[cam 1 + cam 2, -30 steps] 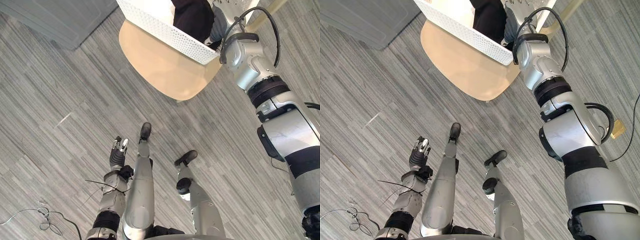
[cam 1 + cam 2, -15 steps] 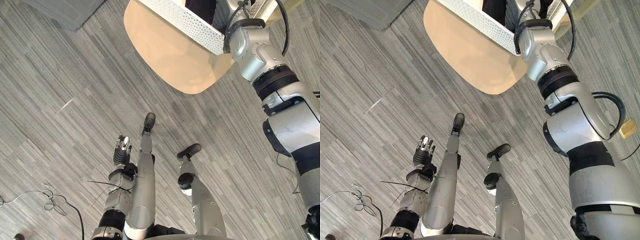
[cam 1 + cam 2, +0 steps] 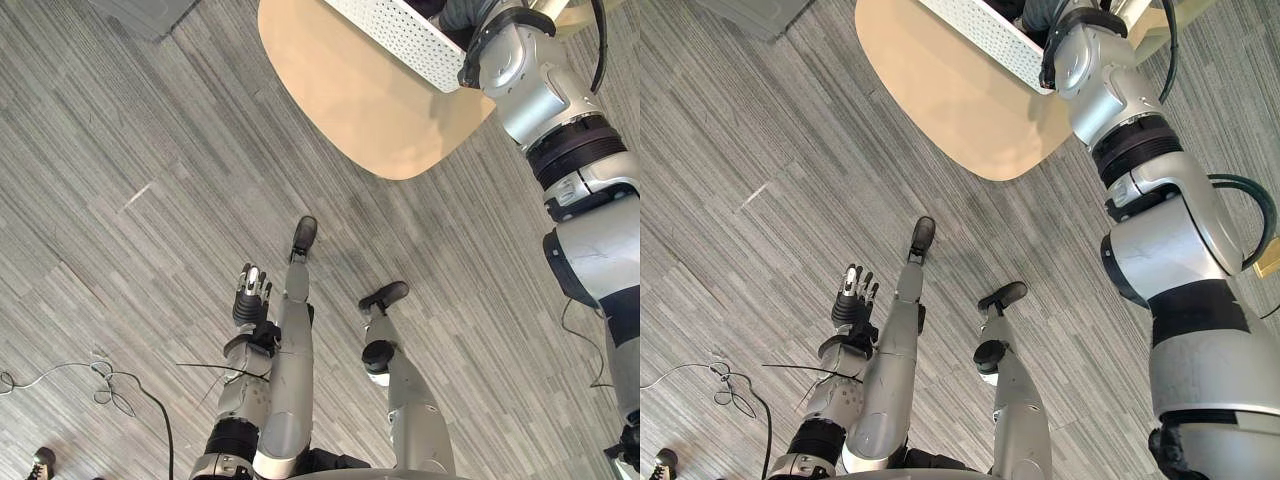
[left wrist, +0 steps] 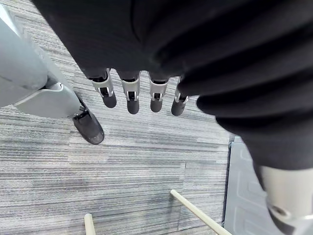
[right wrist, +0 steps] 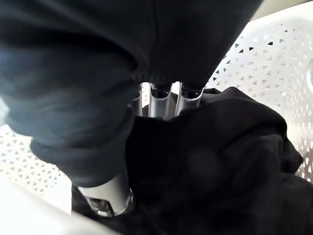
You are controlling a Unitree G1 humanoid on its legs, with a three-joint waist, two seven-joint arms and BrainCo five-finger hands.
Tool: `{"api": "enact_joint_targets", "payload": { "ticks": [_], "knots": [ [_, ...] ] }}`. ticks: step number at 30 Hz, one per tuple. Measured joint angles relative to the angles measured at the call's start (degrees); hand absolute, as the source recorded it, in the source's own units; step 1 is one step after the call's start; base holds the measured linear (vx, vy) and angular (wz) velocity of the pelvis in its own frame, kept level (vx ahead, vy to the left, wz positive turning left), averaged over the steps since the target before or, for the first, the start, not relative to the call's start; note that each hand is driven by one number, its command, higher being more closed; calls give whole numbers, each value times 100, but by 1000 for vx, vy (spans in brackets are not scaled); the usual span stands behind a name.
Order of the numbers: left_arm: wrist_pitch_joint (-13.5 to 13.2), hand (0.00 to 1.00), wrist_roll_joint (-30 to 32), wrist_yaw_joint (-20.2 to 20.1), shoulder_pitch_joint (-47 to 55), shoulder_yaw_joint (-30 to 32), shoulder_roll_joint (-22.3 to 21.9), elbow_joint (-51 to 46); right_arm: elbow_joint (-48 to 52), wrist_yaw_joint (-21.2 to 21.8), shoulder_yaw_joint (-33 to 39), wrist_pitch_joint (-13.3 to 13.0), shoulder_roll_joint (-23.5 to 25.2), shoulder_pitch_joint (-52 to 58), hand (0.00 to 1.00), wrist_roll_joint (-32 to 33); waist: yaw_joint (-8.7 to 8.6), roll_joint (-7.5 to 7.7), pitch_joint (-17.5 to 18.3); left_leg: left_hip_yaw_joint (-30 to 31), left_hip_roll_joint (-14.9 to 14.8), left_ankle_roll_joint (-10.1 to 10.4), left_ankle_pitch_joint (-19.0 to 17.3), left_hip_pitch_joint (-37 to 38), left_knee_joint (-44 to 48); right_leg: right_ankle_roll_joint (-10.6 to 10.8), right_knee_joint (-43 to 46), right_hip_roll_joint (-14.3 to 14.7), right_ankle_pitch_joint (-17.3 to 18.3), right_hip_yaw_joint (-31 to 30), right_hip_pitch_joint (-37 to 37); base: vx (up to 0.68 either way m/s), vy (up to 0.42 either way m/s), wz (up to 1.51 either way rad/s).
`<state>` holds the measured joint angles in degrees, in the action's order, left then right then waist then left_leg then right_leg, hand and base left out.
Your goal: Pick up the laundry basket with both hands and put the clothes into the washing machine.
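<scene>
The right hand (image 5: 165, 100) is lying buried in black crumpled clothes (image 5: 220, 161) inside a white perforated plastic basket (image 5: 274, 63); I cannot tell its grip. The left hand (image 3: 250, 293) is hanging wide.

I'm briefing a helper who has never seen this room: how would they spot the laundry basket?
Look for the round tan table on the grey striped floor. On it stands the laundry basket, with the right hand inside it. Its white walls, pierced all over with small holes, set it apart, and it holds dark clothes.
</scene>
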<state>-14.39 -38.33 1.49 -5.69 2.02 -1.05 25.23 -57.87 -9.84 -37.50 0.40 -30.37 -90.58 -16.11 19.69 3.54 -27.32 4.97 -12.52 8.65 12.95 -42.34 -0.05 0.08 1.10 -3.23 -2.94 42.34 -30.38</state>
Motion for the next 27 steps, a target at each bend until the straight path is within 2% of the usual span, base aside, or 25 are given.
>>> {"api": "enact_joint_targets", "payload": {
  "ticks": [8,13,17,24,27],
  "knots": [
    [5,0,51,7,-4,48,-30,-16,-157,-132,112,3,186,313,100,711,-13,-27,16,-58,-29,-1,-3,45,296,-42,305,-88,32,-1,55,34,65,-2],
    [10,0,73,22,-8,90,58,-43,-99,-175,595,2,186,354,100,1181,-41,-26,18,-49,-122,-1,-8,130,440,-180,629,-90,249,14,98,0,6,0],
    [18,0,76,104,-9,95,207,-44,327,-277,1054,-32,190,357,100,1604,-203,-24,22,-49,-202,-18,-32,238,397,-189,1027,-151,516,110,95,-32,31,7],
    [17,0,76,159,-4,277,251,-52,774,-406,1293,-218,310,358,100,1675,-243,-14,32,-183,-236,-19,-27,296,383,-237,1199,-201,543,1,11,-17,3,-6],
    [17,0,72,238,-5,319,287,-57,776,-416,1293,-236,425,358,100,1675,-326,-14,32,-205,-241,-20,-24,296,375,-274,1192,-198,515,-13,-1,37,-20,-4]
  ]
}}
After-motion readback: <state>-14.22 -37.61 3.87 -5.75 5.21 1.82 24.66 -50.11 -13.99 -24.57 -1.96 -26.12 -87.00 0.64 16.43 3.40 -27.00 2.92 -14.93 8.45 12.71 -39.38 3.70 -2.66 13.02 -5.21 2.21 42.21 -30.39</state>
